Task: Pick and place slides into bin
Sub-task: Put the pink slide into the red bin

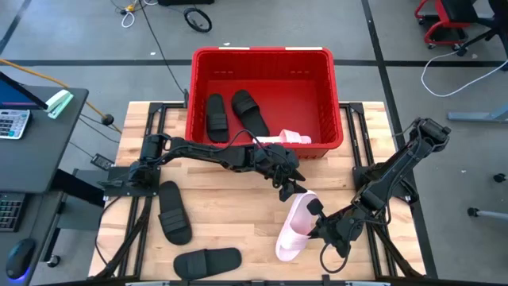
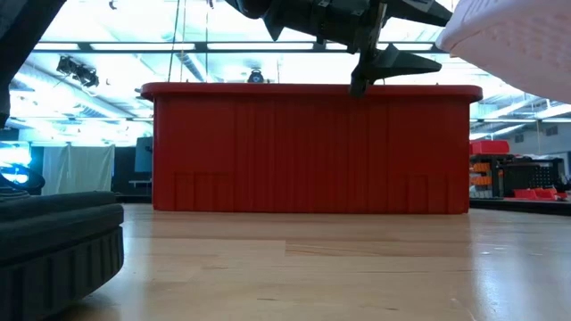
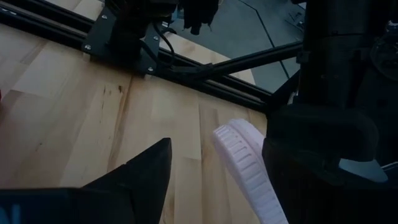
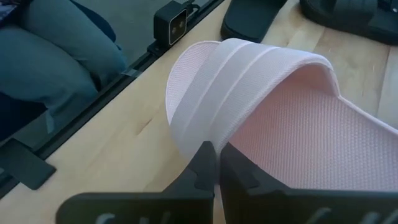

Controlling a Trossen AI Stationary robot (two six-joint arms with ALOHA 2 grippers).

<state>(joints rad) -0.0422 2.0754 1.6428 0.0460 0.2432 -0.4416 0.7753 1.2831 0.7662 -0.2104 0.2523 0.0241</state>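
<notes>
My right gripper (image 1: 317, 224) is shut on a pale pink slide (image 1: 294, 229) near the table's right front. The slide shows high at the right of the low view (image 2: 508, 40). My left gripper (image 1: 290, 188) is open just beyond the slide's far end. Its fingers stand apart, with the slide's edge (image 3: 245, 163) showing between them, and I see no touch. The red bin (image 1: 262, 59) at the far middle holds two black slides (image 1: 216, 115) (image 1: 251, 110). A second pink slide (image 1: 287, 139) lies at its near right corner. My right gripper pinches the pink slide's broad strap at its side edge (image 4: 198, 134), one finger outside and one under the strap. The fingers come from the table's right, slanting down. The slide is lifted clear of the table.
Two black slides lie on the table's left front, one (image 1: 175, 211) near the left arm's base and one (image 1: 208, 260) by the near edge. Black frame rails run along both table sides. A seated person's legs (image 4: 56, 56) show beyond the table's edge.
</notes>
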